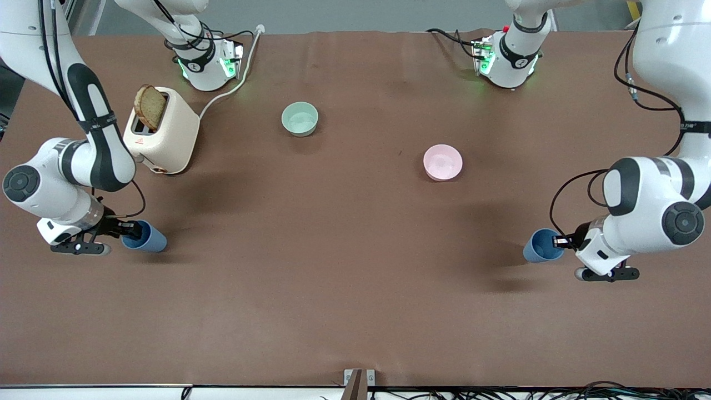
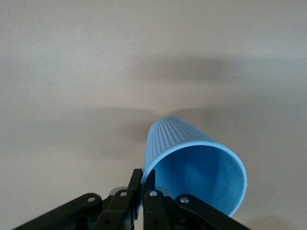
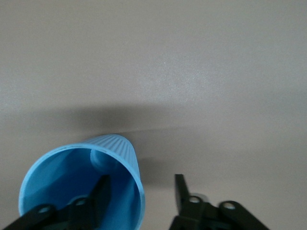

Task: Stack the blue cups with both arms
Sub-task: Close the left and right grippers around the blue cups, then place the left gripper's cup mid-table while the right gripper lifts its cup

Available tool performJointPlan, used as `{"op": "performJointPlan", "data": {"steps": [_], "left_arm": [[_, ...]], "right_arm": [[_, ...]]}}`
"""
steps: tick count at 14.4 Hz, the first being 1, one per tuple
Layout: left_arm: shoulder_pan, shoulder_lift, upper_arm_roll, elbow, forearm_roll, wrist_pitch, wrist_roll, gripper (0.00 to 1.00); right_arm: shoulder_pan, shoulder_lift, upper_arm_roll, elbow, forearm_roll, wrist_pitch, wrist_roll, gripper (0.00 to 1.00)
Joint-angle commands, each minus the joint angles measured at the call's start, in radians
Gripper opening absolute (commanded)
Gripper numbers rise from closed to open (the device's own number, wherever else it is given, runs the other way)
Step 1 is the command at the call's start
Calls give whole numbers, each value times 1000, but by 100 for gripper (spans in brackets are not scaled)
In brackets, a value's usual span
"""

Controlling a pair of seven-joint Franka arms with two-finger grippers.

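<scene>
Two blue cups show. One blue cup [image 1: 150, 239] is at the right arm's end of the table, standing upright with its mouth toward my right gripper [image 1: 129, 229]. In the right wrist view my right gripper [image 3: 140, 179] is open, with one finger [image 3: 100, 189] inside this cup [image 3: 117, 148] and the other outside its wall. The other blue cup [image 1: 540, 245] is at the left arm's end, held upright. My left gripper [image 1: 560, 241] is shut on its rim. In the left wrist view the left gripper [image 2: 144, 173] pinches the wall of that cup [image 2: 192, 167].
A cream toaster [image 1: 166, 133] with a slice of bread [image 1: 150, 106] stands near the right arm's base, its cable running toward the base. A mint-green bowl [image 1: 300, 118] and a pink bowl [image 1: 442, 161] sit mid-table, farther from the front camera than both cups.
</scene>
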Motion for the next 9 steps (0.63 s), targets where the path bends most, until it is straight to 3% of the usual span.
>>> {"op": "performJointPlan", "data": {"steps": [1, 3, 5, 9], "left_arm": [[-8, -57, -139, 15, 14, -70, -131, 0], [-44, -52, -231, 25, 25, -70, -304, 1], [-150, -36, -239, 54, 34, -70, -408, 1], [-339, 49, -237, 120, 33, -60, -630, 1]], "right_arm": [[-2, 4, 8, -6, 7, 15, 1, 49], [-2, 4, 8, -4, 10, 15, 3, 37], [-1, 4, 8, -4, 51, 12, 3, 1], [-2, 3, 7, 12, 61, -6, -5, 0]]}}
